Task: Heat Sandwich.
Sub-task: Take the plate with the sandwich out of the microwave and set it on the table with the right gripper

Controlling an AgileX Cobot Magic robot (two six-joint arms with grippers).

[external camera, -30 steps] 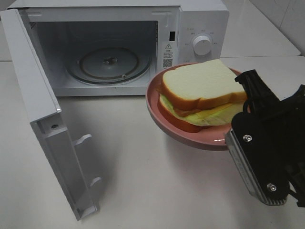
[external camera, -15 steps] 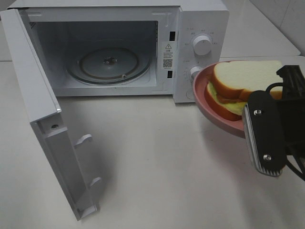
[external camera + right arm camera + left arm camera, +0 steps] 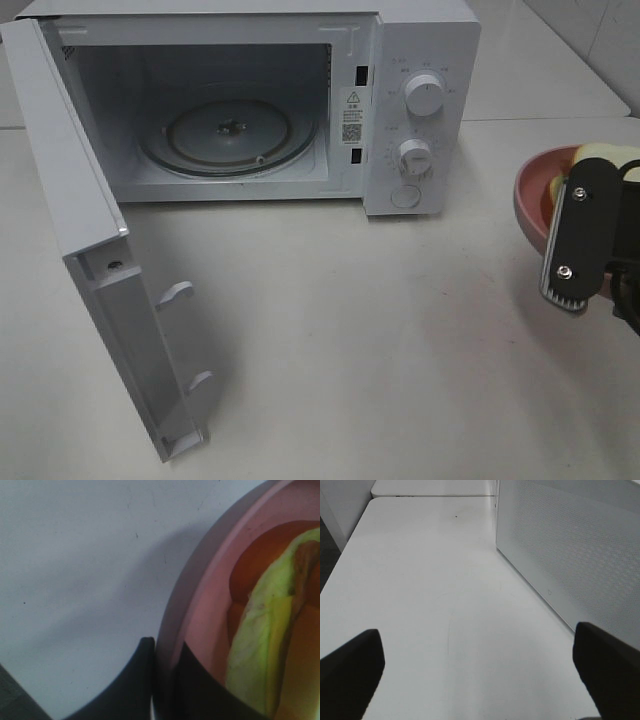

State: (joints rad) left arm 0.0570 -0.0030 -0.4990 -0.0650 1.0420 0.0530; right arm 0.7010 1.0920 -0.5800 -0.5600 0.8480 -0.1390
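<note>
The sandwich (image 3: 603, 153) lies on a pink plate (image 3: 530, 195) at the far right edge of the exterior view, mostly hidden behind my right arm (image 3: 585, 232). In the right wrist view my right gripper (image 3: 162, 675) is shut on the plate's rim (image 3: 200, 600), and the sandwich's green and orange filling (image 3: 265, 645) shows beside it. The white microwave (image 3: 420, 60) stands at the back with its door (image 3: 90, 250) swung open to the left and its glass turntable (image 3: 228, 135) bare. My left gripper (image 3: 480, 675) is open over bare table, out of the exterior view.
The microwave's perforated side wall (image 3: 570, 545) stands close beside my left gripper. Two knobs (image 3: 424, 95) sit on the microwave's front panel. The white table (image 3: 350, 330) stretches in front of the microwave, and the open door juts toward the front left.
My right arm has carried the plate and sandwich to the right, from in front of the microwave's control panel to the right edge of the view. The left gripper has not moved.
</note>
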